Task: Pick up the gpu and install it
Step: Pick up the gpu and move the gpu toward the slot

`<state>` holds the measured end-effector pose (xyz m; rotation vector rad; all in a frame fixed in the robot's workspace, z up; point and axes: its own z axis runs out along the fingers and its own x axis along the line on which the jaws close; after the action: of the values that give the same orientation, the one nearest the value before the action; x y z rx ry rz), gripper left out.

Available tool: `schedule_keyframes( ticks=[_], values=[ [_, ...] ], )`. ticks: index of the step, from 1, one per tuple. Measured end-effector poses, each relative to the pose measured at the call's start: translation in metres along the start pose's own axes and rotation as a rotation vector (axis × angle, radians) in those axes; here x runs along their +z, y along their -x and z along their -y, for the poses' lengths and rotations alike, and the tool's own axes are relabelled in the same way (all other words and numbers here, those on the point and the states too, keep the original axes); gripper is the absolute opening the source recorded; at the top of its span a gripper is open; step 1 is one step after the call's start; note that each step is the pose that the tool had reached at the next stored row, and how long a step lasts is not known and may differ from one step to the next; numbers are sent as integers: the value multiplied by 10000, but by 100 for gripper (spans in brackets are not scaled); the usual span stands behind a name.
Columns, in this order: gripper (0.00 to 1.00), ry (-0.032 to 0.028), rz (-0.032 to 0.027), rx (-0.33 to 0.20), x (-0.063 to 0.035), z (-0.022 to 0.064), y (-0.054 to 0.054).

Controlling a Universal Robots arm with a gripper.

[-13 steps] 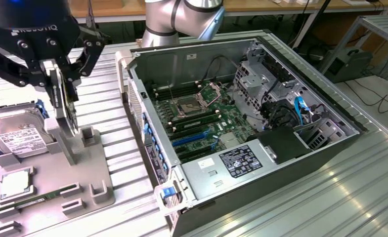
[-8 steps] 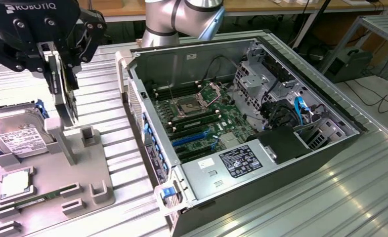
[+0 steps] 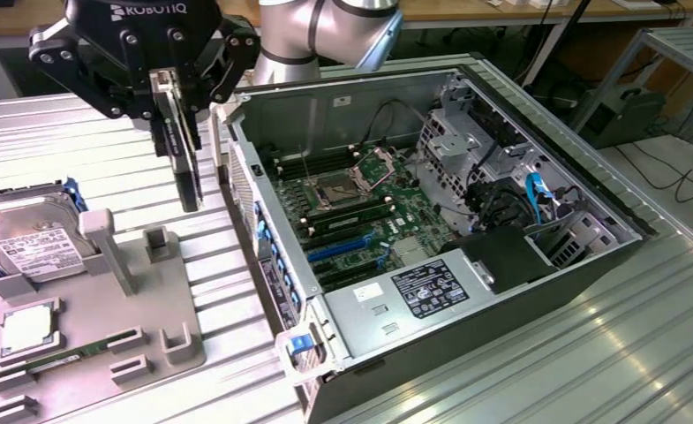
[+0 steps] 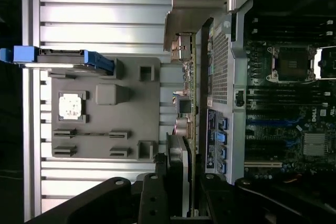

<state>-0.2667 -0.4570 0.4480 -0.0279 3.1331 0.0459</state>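
One gpu [image 3: 186, 163], item in transit: held upright, edge down, in the gripper [image 3: 179, 99], which is clamped on the card's upper part. Location: hanging clear above the slatted counter [image 3: 75, 132], between the grey fixture tray [image 3: 146, 300] and the outer wall of the open computer case [image 3: 322, 115], close beside that wall; contact with it cannot be told. Step in hand, by judgement: pick-up complete, carry stage, installation not yet done. Requirement of the next move, by judgement: lift over the case wall, then line the card's lower edge with a blue expansion slot [image 3: 343, 247], with the pale bracket [image 4: 181, 22] toward the case's rear panel.
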Motion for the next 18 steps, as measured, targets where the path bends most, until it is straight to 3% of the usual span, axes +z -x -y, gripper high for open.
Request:
schedule_keyframes(
  ticks=[4, 18],
  values=[
    [28, 0, 0, 0, 2, 5, 279],
    [28, 1, 0, 0, 4, 9, 494]
  ],
)
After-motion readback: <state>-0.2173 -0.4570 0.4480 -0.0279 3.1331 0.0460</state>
